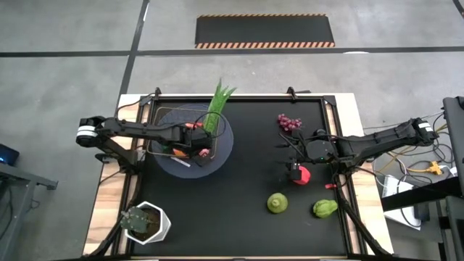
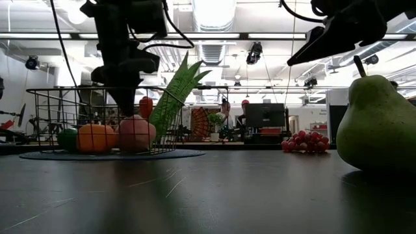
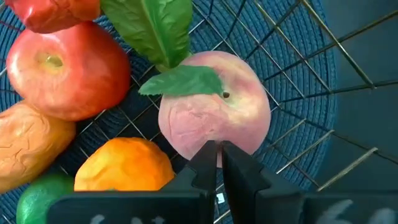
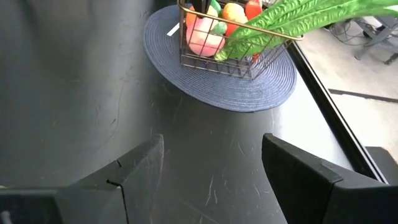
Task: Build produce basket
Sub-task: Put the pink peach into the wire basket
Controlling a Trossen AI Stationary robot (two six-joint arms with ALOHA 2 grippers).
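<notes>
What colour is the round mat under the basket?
Blue-grey woven mat, clearest in the right wrist view.

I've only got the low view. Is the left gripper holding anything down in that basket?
Observer: No. The left wrist view shows the left gripper shut and empty, tips at the pink peach inside the basket.
Operator: And the right one?
Observer: The right gripper is open, with nothing between its fingers.
Operator: What's outside the basket?
Observer: From above: grapes, a red piece, a green pear and another green piece.
</notes>
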